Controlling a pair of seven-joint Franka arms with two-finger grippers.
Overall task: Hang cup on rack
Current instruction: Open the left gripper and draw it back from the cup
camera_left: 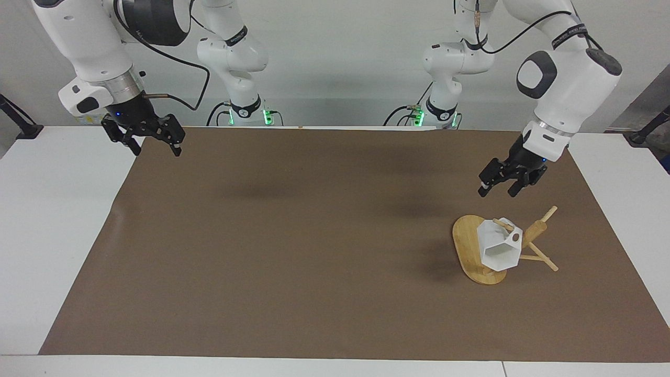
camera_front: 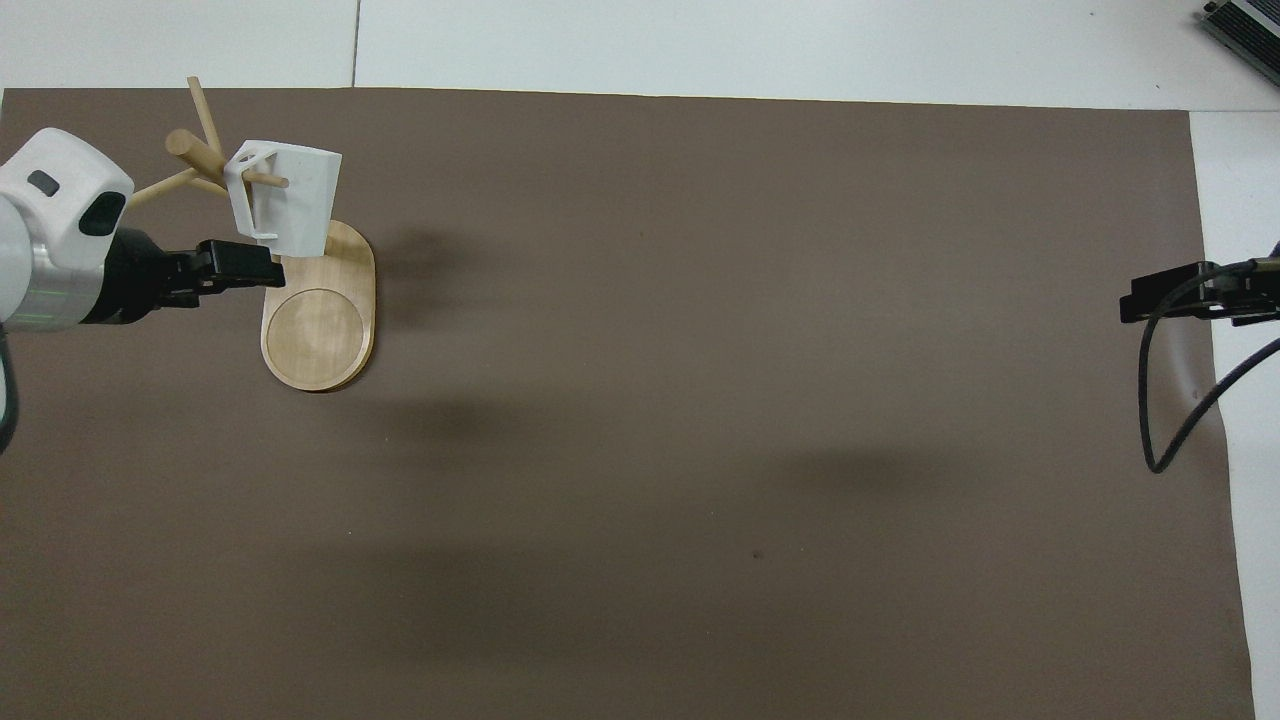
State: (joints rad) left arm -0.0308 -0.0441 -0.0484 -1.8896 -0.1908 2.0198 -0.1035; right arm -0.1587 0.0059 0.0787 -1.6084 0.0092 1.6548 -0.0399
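Note:
The white faceted cup hangs by its handle hole on a thin peg of the bamboo rack, just above the rack's oval base. In the overhead view the cup shows beside the post, with the rack's base nearer to the robots. My left gripper is open and empty in the air above the rack, clear of the cup; from overhead the left gripper lies over the base's edge. My right gripper waits open over the mat's side edge at the right arm's end, and the right gripper also shows overhead.
A brown mat covers most of the white table. A black cable loops down from the right arm over the mat's edge. The rack's other pegs stick out toward the left arm's end of the table.

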